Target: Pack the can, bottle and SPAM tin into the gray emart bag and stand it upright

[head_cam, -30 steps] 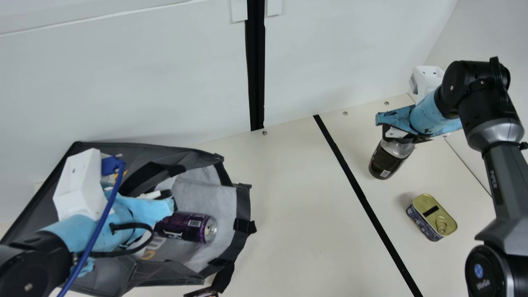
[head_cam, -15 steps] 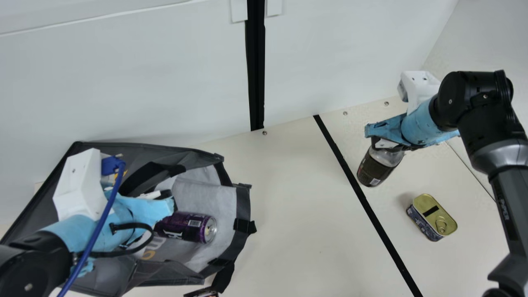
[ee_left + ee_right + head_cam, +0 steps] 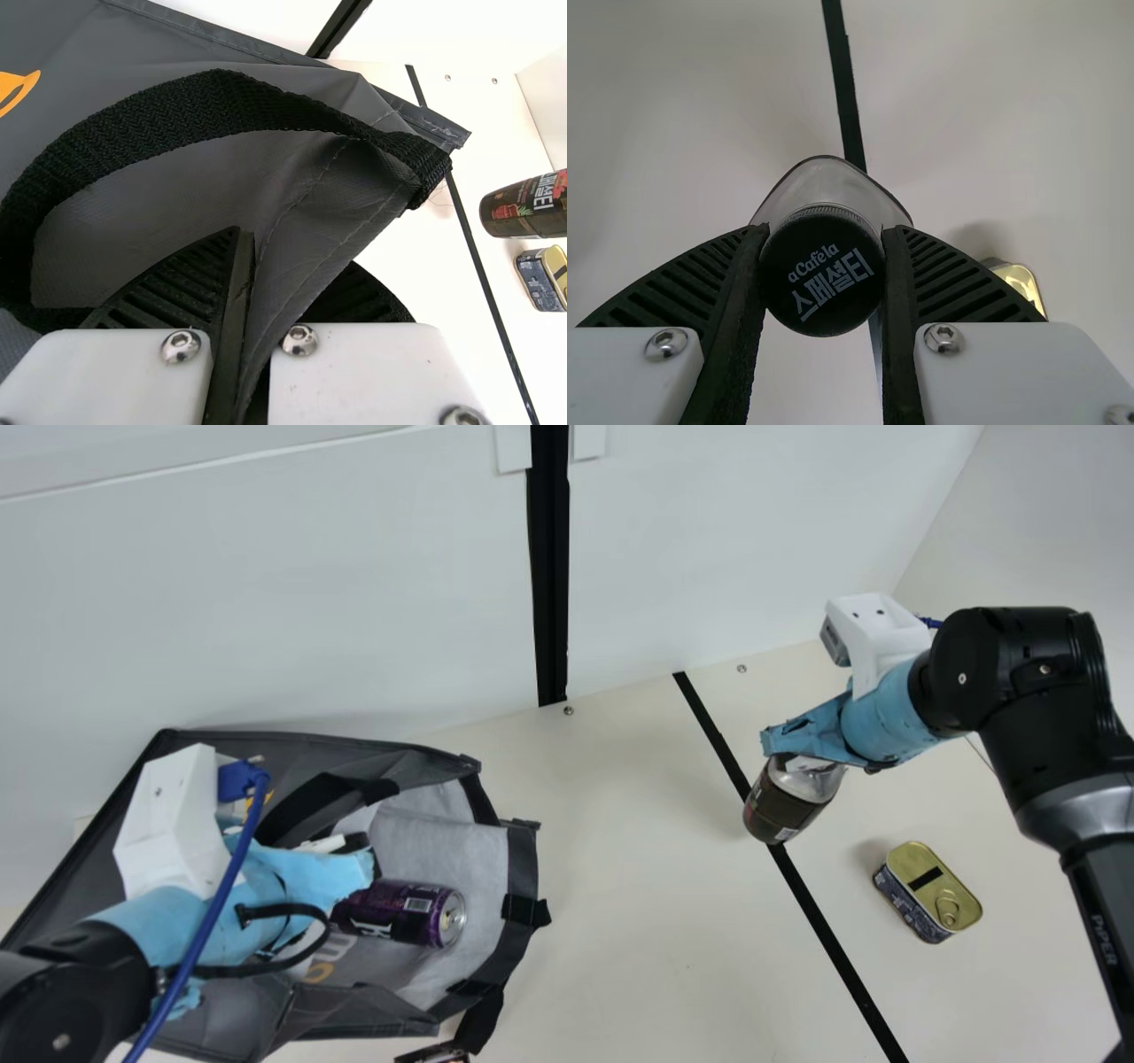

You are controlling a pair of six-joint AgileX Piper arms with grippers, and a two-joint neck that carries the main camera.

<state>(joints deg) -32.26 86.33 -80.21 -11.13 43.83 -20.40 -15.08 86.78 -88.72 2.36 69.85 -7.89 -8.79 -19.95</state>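
The right tool (image 3: 823, 232), clamped on the bottle (image 3: 787, 808), hangs well to the right of the gray emart bag's (image 3: 521, 865) open mouth.

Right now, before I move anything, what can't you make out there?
- Inner end of the can: main view, behind the left arm.
- Deepest part of the bag: main view, behind that arm.
- What the small item is: main view, cut by the bottom edge.
- Underside of the bottle: main view, hidden by its own body.
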